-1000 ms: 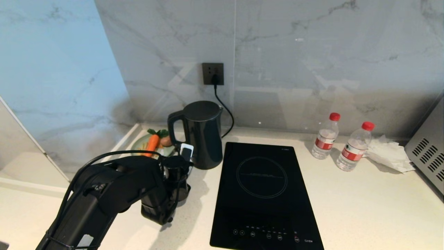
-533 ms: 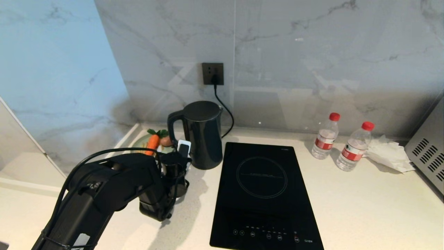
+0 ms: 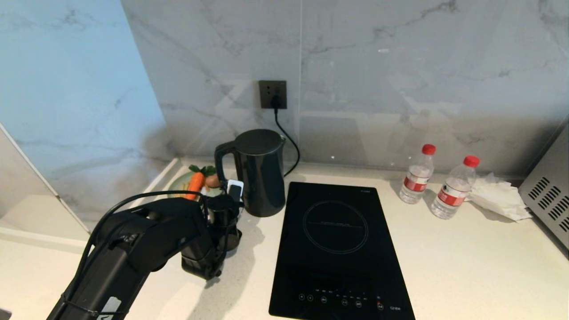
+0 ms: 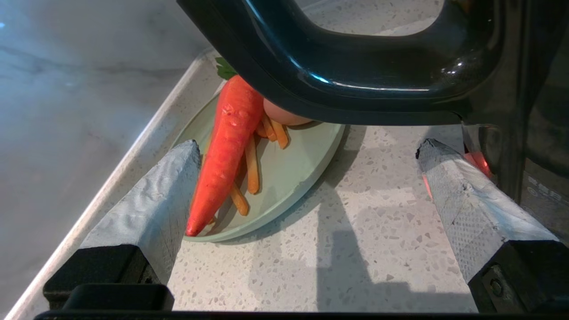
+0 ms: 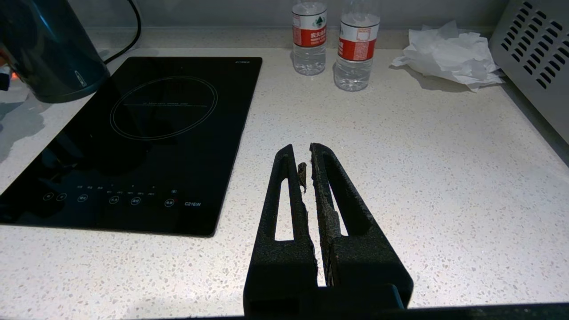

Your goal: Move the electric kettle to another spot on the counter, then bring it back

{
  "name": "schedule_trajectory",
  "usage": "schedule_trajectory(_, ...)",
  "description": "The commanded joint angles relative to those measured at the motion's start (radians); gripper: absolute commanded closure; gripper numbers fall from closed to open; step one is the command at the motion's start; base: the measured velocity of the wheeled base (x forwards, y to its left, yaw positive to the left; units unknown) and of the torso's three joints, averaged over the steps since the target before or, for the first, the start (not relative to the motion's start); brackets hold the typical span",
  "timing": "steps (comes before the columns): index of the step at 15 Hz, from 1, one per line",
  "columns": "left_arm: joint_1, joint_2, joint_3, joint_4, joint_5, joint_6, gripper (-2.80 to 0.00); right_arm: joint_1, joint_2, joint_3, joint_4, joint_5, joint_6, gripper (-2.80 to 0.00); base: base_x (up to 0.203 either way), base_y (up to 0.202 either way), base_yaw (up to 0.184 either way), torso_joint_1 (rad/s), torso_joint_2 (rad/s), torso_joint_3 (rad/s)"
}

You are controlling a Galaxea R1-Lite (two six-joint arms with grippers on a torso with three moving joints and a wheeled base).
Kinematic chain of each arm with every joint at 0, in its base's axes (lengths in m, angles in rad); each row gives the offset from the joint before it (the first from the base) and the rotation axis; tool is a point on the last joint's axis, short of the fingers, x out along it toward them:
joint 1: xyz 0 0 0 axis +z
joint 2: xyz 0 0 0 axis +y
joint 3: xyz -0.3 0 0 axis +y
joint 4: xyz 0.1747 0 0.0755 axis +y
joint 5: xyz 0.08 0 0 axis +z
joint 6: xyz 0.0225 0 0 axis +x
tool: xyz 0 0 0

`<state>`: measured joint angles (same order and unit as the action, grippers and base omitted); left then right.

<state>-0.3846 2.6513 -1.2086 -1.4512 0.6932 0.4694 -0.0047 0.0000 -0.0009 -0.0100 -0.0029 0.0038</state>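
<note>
The electric kettle (image 3: 262,173) stands upright at the back of the counter (image 3: 466,266), its loop handle (image 3: 222,164) turned toward my left arm. My left gripper (image 3: 229,198) hovers low just in front of that handle and is open with nothing between its fingers. In the left wrist view the glossy handle (image 4: 355,71) arches just beyond the two grey fingertips, and the left gripper (image 4: 309,146) looks down on the counter and the plate with the carrot. My right gripper (image 5: 302,153) is shut and empty above the counter, off to the right of the hob; it is outside the head view.
A green plate (image 4: 293,155) with a carrot (image 4: 226,142) lies just left of the kettle. The black induction hob (image 3: 338,249) lies to its right. Two water bottles (image 3: 417,175), crumpled tissue (image 3: 498,195) and a grey appliance (image 3: 549,195) sit far right. The kettle's cord runs to a wall socket (image 3: 272,94).
My left gripper has crept slightly back and left, closer to the kettle's handle, still open. The kettle and the right arm have not moved.
</note>
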Motion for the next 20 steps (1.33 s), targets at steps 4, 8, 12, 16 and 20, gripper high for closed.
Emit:
schedule_trajectory(4, 0.038, -0.03, -0.003, -0.005, 0.003, 0.003, -2.8, 0.0, 0.0, 0.001, 0.001, 0.0, -0.001, 0.0, 0.0, 0.0, 0.0, 0.0, 0.0, 0.0)
schedule_trajectory(8, 0.086, -0.051, 0.004, -0.005, -0.016, 0.005, -2.8, 0.0, 0.0, -0.001, 0.0, 0.0, 0.0, 0.0, 0.0, 0.0, 0.0, 0.0, 0.0, 0.0)
schedule_trajectory(12, 0.075, -0.051, 0.084, -0.014, -0.075, 0.005, -2.8, 0.0, 0.0, 0.001, 0.001, 0.0, -0.001, 0.0, 0.0, 0.0, 0.0, 0.0, 0.0, 0.0)
schedule_trajectory(16, 0.069, -0.056, 0.128, -0.03, -0.11, 0.038, -2.8, 0.0, 0.0, 0.0, -0.001, 0.0, 0.001, 0.0, 0.0, 0.0, 0.0, 0.0, 0.0, 0.0)
schedule_trajectory(20, 0.013, -0.043, 0.141, -0.044, -0.104, 0.063, -2.8, 0.0, 0.0, 0.0, -0.001, 0.0, 0.0, 0.0, 0.0, 0.0, 0.0, 0.0, 0.0, 0.0)
